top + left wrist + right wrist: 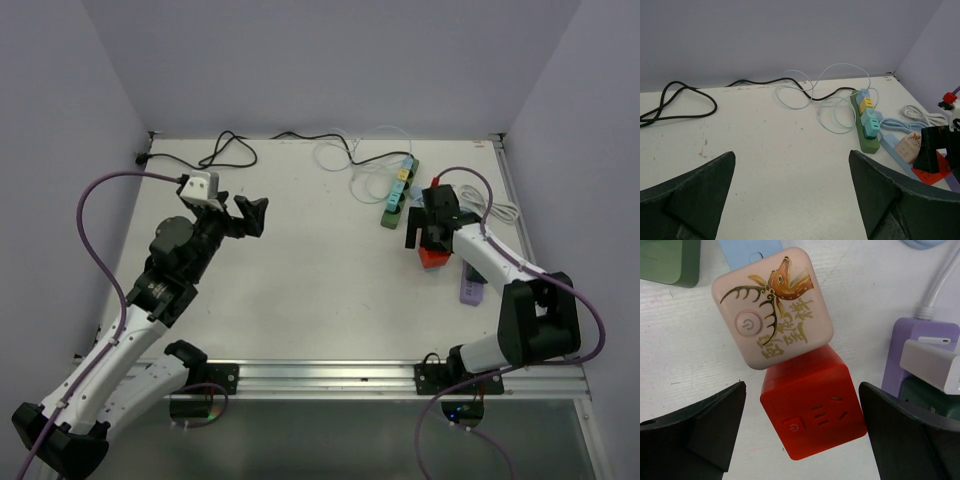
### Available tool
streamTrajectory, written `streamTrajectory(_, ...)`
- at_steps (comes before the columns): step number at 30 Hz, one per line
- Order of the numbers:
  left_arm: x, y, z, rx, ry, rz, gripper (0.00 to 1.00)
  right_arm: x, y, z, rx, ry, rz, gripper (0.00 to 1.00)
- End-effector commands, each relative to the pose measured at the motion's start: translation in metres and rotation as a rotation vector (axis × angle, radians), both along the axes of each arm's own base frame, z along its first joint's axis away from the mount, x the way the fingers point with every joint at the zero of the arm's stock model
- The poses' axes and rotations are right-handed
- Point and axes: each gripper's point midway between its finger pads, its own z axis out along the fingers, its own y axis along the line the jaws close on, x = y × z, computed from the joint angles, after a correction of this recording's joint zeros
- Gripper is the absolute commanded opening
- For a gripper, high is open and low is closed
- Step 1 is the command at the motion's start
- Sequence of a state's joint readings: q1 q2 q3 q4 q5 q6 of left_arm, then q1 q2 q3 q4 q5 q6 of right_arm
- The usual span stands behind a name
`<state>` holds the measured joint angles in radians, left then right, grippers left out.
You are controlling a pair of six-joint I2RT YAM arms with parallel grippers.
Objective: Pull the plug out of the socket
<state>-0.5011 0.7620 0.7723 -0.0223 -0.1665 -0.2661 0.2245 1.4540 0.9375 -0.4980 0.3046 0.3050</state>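
Both our left gripper [791, 156] and right gripper [802, 390] gape; the right straddles the red cube socket [812, 407], face up, pink cube [772, 307] touching at 11 o'clock.

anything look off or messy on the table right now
Nothing spilled or broken. The oddest bit is the pink deer-print cube, sitting square against the red socket cube; whether it is plugged in or just leaning, I cannot tell. Beside the green power strip, a thin pale cable lies in loose tangled loops.
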Motion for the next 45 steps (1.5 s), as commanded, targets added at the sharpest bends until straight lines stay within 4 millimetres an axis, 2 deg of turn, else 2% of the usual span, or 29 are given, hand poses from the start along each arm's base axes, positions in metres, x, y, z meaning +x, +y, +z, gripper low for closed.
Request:
streamTrajectory(1,0.001,-0.006,0.016,-0.005,-0.056,-0.027,1.00,-0.013,0.001,0.001,0.014,0.004,-0.016,0.98)
streamTrajectory(4,0.000,-0.009,0.015,-0.004,-0.053,-0.039,1.00,-0.013,0.000,-0.006,0.007,0.014,-0.021,0.90)
streamTrajectory(5,0.001,-0.008,0.014,-0.003,-0.052,-0.038,1.00,-0.014,0.001,-0.009,0.010,0.027,-0.020,0.81)
streamTrajectory(6,0.001,-0.009,0.013,0.000,-0.050,-0.039,1.00,-0.014,0.001,-0.010,0.010,0.030,-0.022,0.62)
streamTrajectory(9,0.002,-0.008,0.012,0.002,-0.049,-0.036,1.00,-0.017,0.007,0.000,0.045,0.015,-0.005,0.35)
streamTrajectory(11,0.002,-0.009,0.012,0.003,-0.048,-0.039,1.00,-0.019,0.014,0.011,0.075,-0.010,0.010,0.27)
streamTrajectory(12,0.002,-0.009,0.011,0.005,-0.045,-0.040,1.00,-0.022,0.020,0.026,0.110,-0.044,0.025,0.23)
streamTrajectory(16,0.002,-0.010,0.011,0.006,-0.044,-0.044,1.00,-0.031,0.038,0.061,0.206,-0.134,0.085,0.20)
streamTrajectory(18,0.002,-0.010,0.010,0.007,-0.043,-0.043,1.00,-0.038,0.046,0.066,0.251,-0.136,0.112,0.18)
streamTrajectory(19,0.002,-0.011,0.010,0.006,-0.044,-0.046,1.00,-0.047,0.061,0.070,0.322,-0.129,0.164,0.18)
streamTrajectory(22,0.002,-0.011,0.010,0.007,-0.043,-0.046,1.00,-0.065,0.083,0.073,0.429,-0.117,0.238,0.18)
streamTrajectory(25,0.004,-0.011,0.007,0.015,-0.034,-0.043,1.00,-0.079,0.098,0.081,0.490,-0.126,0.299,0.18)
streamTrajectory(30,0.003,-0.012,0.007,0.011,-0.035,-0.052,1.00,-0.093,0.111,0.089,0.537,-0.143,0.399,0.20)
streamTrajectory(32,0.003,-0.014,0.007,0.010,-0.034,-0.061,1.00,-0.091,0.123,0.094,0.568,-0.172,0.468,0.20)
streamTrajectory(34,0.002,-0.016,0.007,0.006,-0.031,-0.070,1.00,-0.099,0.142,0.087,0.604,-0.155,0.556,0.21)
streamTrajectory(36,0.002,-0.018,0.006,0.005,-0.028,-0.081,1.00,-0.096,0.154,0.082,0.574,-0.167,0.613,0.21)
streamTrajectory(37,0.002,-0.020,0.005,0.002,-0.025,-0.092,1.00,-0.103,0.168,0.080,0.558,-0.158,0.682,0.21)
streamTrajectory(38,0.001,-0.023,0.004,0.003,-0.024,-0.106,1.00,-0.103,0.178,0.082,0.549,-0.177,0.719,0.22)
streamTrajectory(39,0.001,-0.025,0.005,0.001,-0.025,-0.119,1.00,-0.111,0.196,0.078,0.530,-0.166,0.787,0.22)
streamTrajectory(41,0.000,-0.027,0.005,0.002,-0.027,-0.127,1.00,-0.117,0.221,0.083,0.480,-0.226,0.923,0.26)
streamTrajectory(42,0.000,-0.027,0.005,0.002,-0.025,-0.127,1.00,-0.128,0.238,0.079,0.420,-0.237,0.991,0.26)
streamTrajectory(44,0.002,-0.026,0.003,0.005,-0.020,-0.121,1.00,-0.125,0.251,0.079,0.317,-0.303,1.047,0.25)
streamTrajectory(45,0.002,-0.025,0.003,0.005,-0.020,-0.118,1.00,-0.122,0.252,0.071,0.228,-0.322,1.037,0.24)
